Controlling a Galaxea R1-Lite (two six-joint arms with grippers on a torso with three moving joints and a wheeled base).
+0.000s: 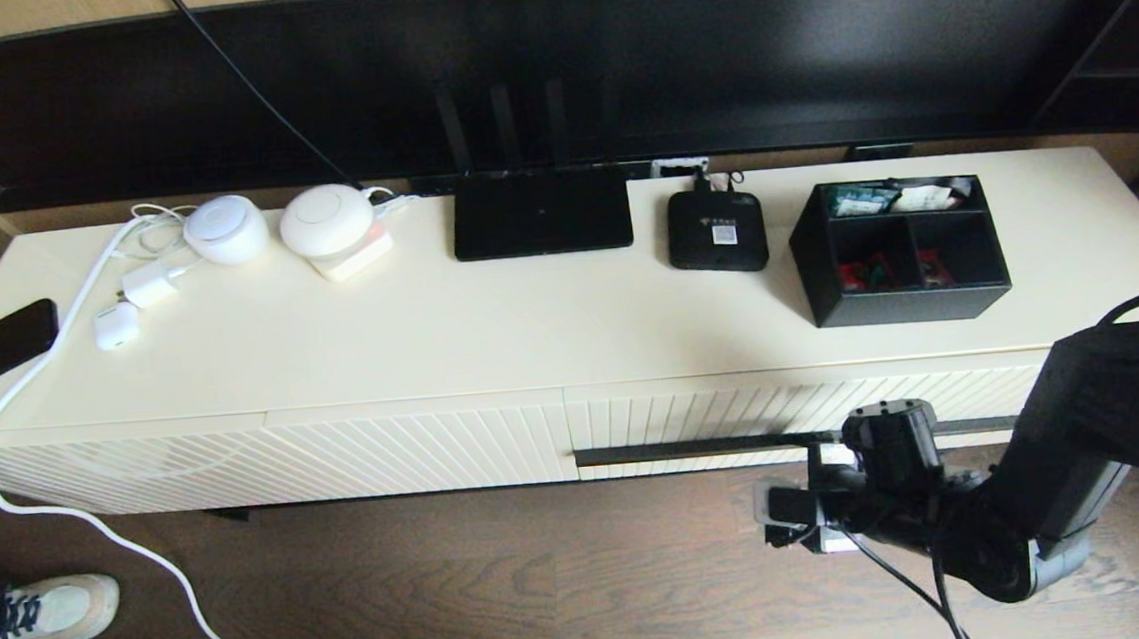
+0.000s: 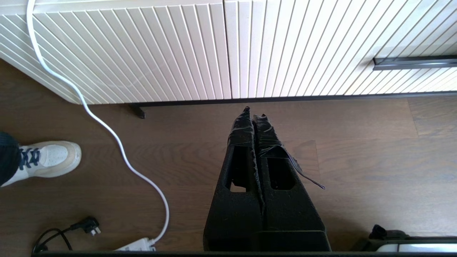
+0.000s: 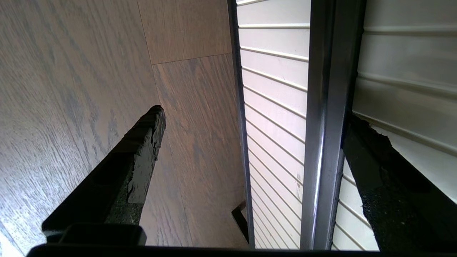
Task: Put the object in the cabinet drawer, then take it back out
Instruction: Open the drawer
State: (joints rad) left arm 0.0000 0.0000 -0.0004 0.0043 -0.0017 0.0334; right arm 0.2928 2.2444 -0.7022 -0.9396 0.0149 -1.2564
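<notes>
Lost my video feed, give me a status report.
Right gripper open, straddling drawer handle, not clamped. Left gripper shut, parked near the floor. Organizer box on cabinet top; drawer closed. Nothing in the way.

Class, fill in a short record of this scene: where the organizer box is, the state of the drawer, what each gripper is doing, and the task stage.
object: black rectangular three-compartment organizer box, on the cream cabinet top, right end
drawer: wide cream ribbed drawer, closed
handle: long thin dark bar handle, between the right gripper's fingers
right gripper: right gripper, open, straddling the handle, not clamped
left gripper: left gripper, shut, hanging above the wooden floor before the cabinet
neighbours: small rounded black box, flat black router
stage: drawer not yet opened
</notes>
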